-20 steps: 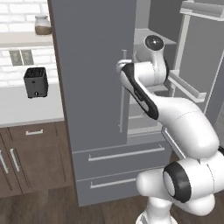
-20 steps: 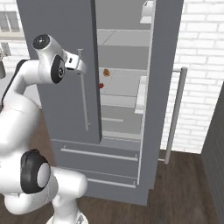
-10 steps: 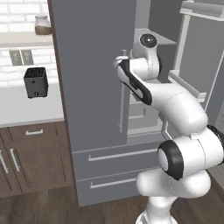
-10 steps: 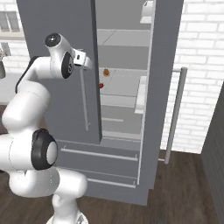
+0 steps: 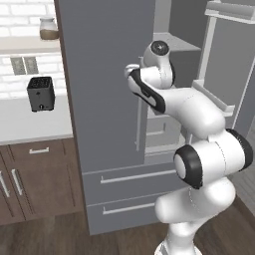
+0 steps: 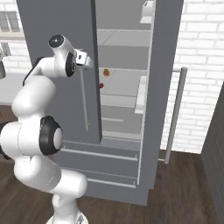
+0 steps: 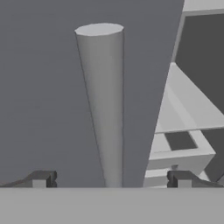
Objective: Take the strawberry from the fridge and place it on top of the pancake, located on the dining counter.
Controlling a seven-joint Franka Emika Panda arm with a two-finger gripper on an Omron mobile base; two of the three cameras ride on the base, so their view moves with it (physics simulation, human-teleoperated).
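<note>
From the left of the base, the white arm reaches up to the grey fridge [image 5: 107,114], its left door flat and matte, the right door swung wide; a black toaster [image 5: 40,93] sits on the pale worktop [image 5: 30,127] beside it, well apart from the arm.

From the right, the gripper [image 6: 87,61] hangs at the edge of the closed left door, just beside its thin silver handle [image 6: 84,98]. Inside, on a smooth pale shelf, sits a small red strawberry [image 6: 101,85] (an orange item rests on the shelf behind it).

From the hand, the jaws stand wide apart, holding nothing, with the round handle bar [image 7: 103,105] rising between the fingertips [image 7: 41,178]. The door step looks barely begun; next the hand must grasp the handle and move the door.
</note>
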